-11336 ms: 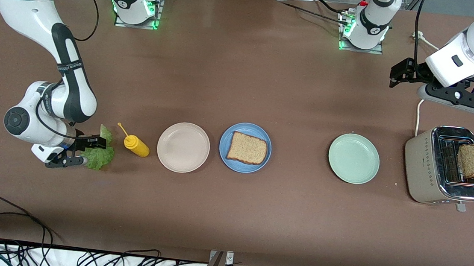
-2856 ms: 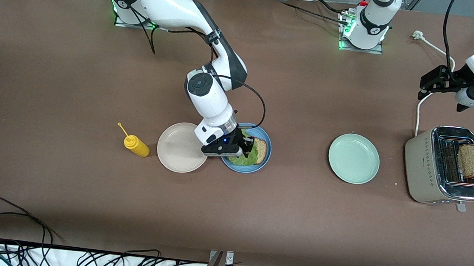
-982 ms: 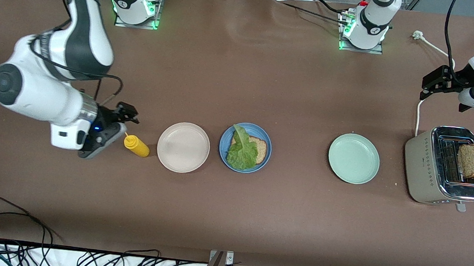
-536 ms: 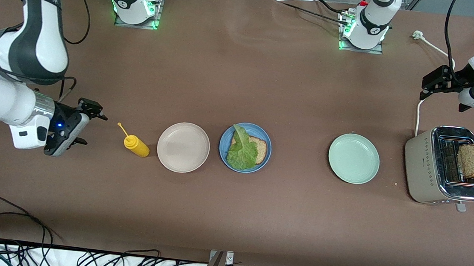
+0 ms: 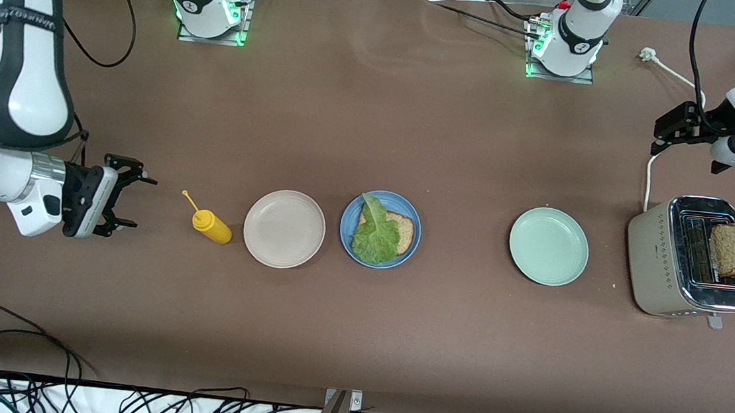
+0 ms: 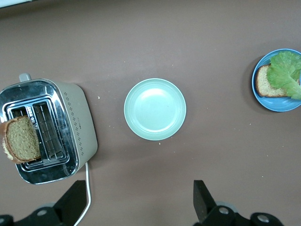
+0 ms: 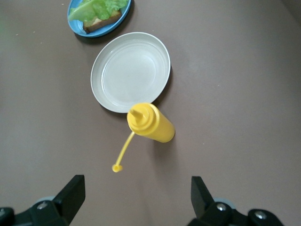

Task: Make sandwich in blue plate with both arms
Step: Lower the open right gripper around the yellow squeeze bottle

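A: Blue plate point(image 5: 383, 196) is seen mid-table, between the beige plate point(image 5: 284, 228) and the pale green plate point(image 5: 548, 246). One bread slice point(image 5: 400, 231) lies on it, with a lettuce leaf point(image 5: 373, 235) laid over the slice, part of the crust being left uncovered. No second slice is noted on the plate.

B: A second slice of bread point(image 5: 730, 249) is recorded standing upright in a slot of the toaster point(image 5: 653, 251), at the left arm's end of the table.

A: Right gripper point(image 5: 130, 200) is held over bare table at the right arm's end, beside the yellow squeeze bottle point(image 5: 211, 226). Its fingers are spread apart; nothing is held between them.

B: Confirmed in the right wrist view: bottle point(image 7: 150, 124) is seen between the spread fingers' line of sight and the beige plate point(image 7: 130, 71), untouched.

A: Left gripper point(image 5: 674, 123) is noted over the table above the toaster's cord point(image 5: 648, 178), fingers apart, empty.

B: Bottle's cap point(image 5: 185, 193) is seen open, on its tether.
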Robot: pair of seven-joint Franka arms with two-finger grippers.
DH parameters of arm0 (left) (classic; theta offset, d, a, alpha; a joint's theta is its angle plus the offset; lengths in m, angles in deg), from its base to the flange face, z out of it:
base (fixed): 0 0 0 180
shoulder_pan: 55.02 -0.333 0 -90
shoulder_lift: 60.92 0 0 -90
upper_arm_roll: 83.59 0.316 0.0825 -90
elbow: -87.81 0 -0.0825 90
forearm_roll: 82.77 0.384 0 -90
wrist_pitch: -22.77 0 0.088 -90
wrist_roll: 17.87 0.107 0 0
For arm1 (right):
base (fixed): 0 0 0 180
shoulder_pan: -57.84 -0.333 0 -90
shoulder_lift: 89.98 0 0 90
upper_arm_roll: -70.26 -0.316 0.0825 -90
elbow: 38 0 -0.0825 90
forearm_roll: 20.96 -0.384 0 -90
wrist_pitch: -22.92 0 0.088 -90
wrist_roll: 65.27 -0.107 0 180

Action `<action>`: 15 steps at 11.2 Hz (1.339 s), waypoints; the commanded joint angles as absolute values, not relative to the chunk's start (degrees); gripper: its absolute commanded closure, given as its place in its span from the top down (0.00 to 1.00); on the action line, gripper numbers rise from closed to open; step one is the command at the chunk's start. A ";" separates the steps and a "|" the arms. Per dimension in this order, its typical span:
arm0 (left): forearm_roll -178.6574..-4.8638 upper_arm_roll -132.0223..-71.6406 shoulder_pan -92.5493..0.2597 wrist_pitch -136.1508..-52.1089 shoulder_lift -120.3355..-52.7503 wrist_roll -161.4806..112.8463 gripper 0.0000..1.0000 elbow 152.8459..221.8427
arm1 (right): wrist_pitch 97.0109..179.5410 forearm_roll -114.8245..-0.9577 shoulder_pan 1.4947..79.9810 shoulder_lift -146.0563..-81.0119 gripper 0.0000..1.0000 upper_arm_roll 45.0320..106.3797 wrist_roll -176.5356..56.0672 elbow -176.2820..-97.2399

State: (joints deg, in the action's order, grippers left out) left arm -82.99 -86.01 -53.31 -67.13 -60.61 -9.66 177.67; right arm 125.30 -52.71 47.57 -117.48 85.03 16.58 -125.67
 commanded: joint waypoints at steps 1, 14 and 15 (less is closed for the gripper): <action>-81.36 -86.23 -53.26 -66.09 -60.83 -10.04 1.00 176.40 | 124.43 -59.61 52.99 -122.13 1.00 84.14 30.58 -125.63; -81.36 -86.23 -53.26 -66.18 -60.83 -10.04 1.00 176.40 | 126.36 -85.18 55.11 -137.96 1.00 84.14 66.11 -125.28; -81.36 -86.14 -53.26 -66.09 -60.83 -9.96 1.00 176.40 | 126.45 -86.95 54.85 -139.10 1.00 84.06 68.57 -125.45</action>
